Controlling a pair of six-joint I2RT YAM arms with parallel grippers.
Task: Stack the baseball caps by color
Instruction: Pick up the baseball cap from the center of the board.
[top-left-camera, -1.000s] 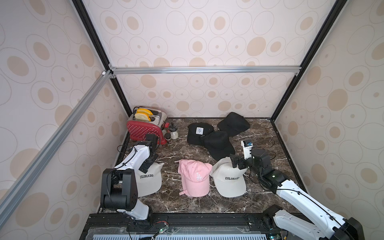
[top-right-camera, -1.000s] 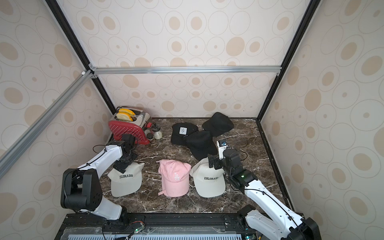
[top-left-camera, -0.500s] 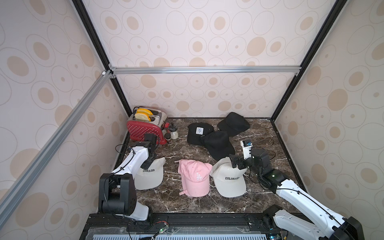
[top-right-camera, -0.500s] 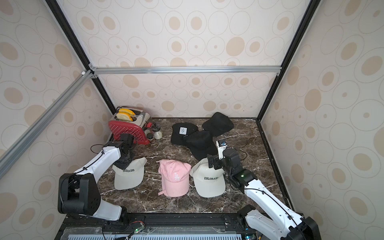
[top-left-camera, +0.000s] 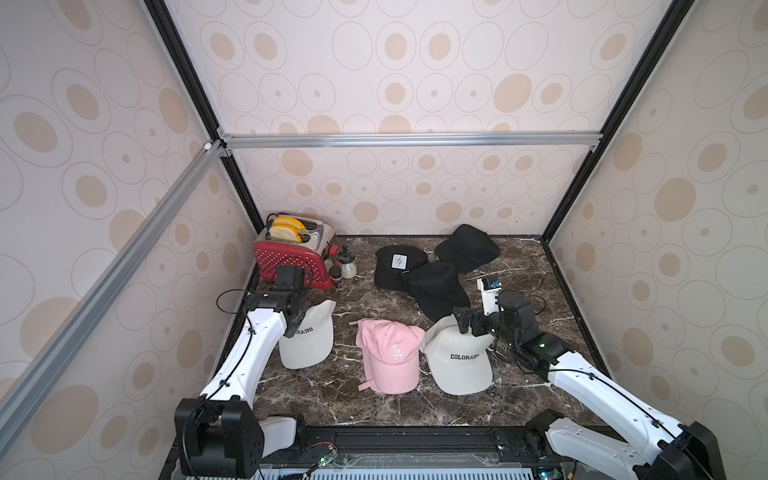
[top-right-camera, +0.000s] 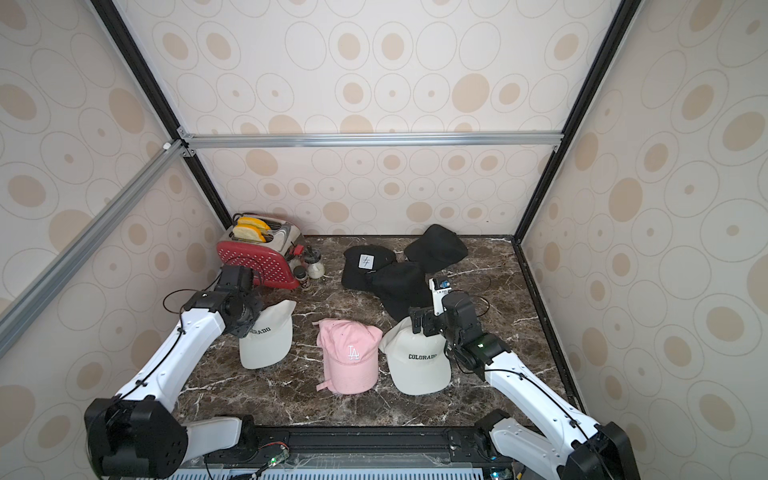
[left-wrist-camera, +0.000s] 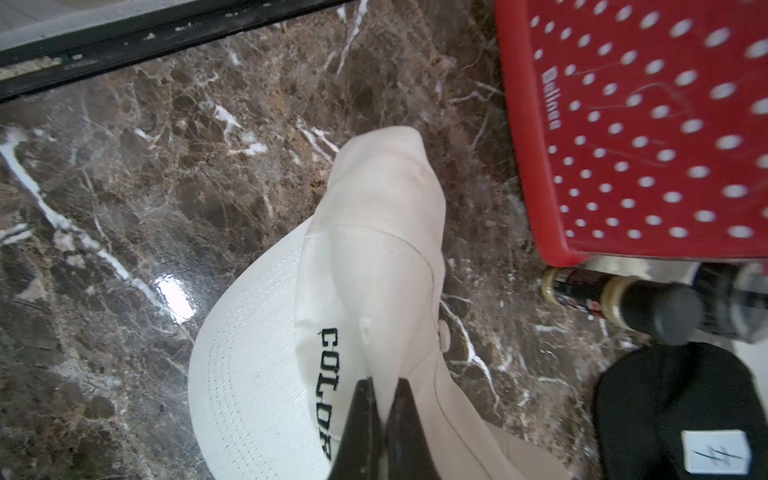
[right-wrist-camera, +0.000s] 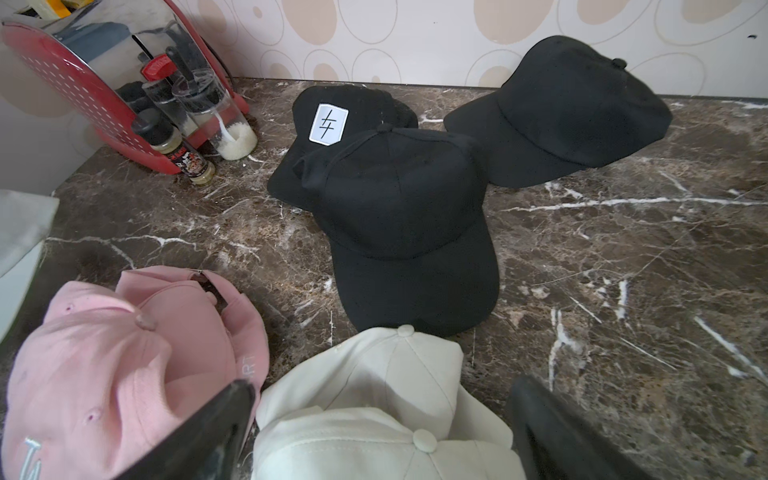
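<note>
Jaws of the left gripper had just pressed together, pinching a crown fold of the left off-white fabric COLORADO baseball cap. A second earlier they were spread above it. The cap had since shifted back and toward the centre of the dark marble tabletop, so the transfer looked started. Pink fabric LA baseball cap unmoved at mid-front. Right gripper unchanged, jaws spread over the crown of the right off-white COLORADO cap pile, the likely destination. Three black fabric caps lay loose at the back.
</note>
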